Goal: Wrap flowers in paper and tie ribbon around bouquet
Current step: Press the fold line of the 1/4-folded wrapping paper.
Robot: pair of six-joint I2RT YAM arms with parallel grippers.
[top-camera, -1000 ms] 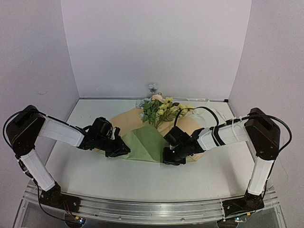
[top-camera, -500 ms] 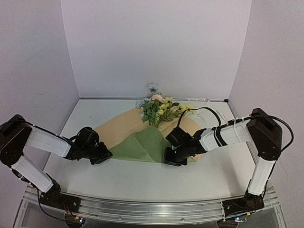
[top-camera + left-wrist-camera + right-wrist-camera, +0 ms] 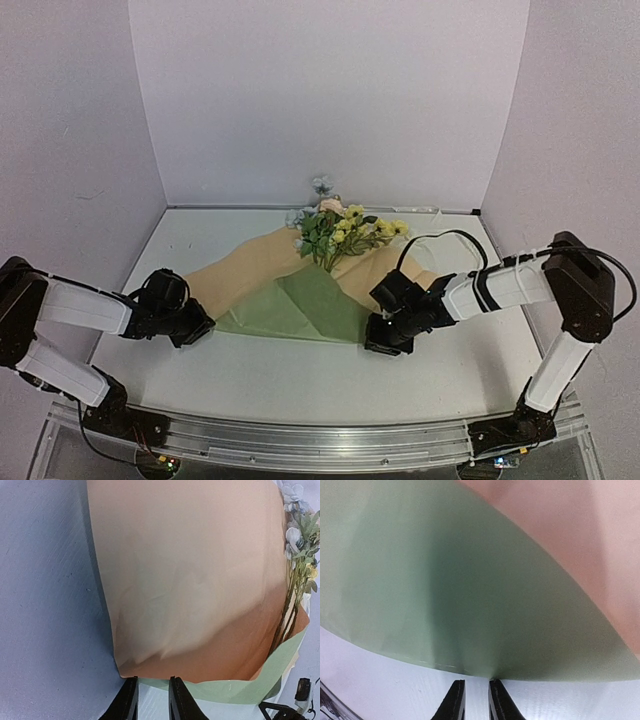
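We see the paper point(image 3: 300, 305) spread between our grippers: left gripper point(image 3: 150, 700) and right gripper point(image 3: 475, 700), jaws slightly apart, each just short of its edge.

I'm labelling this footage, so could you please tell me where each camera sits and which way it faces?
Top external: above and behind the bases, looking down at the table, both arms, the paper and flowers.
Left wrist: on the left gripper, facing the paper's near-left edge; two fingertips show.
Right wrist: on the right gripper, facing the paper's green fold; fingertips show.
Shared: all see the paper.
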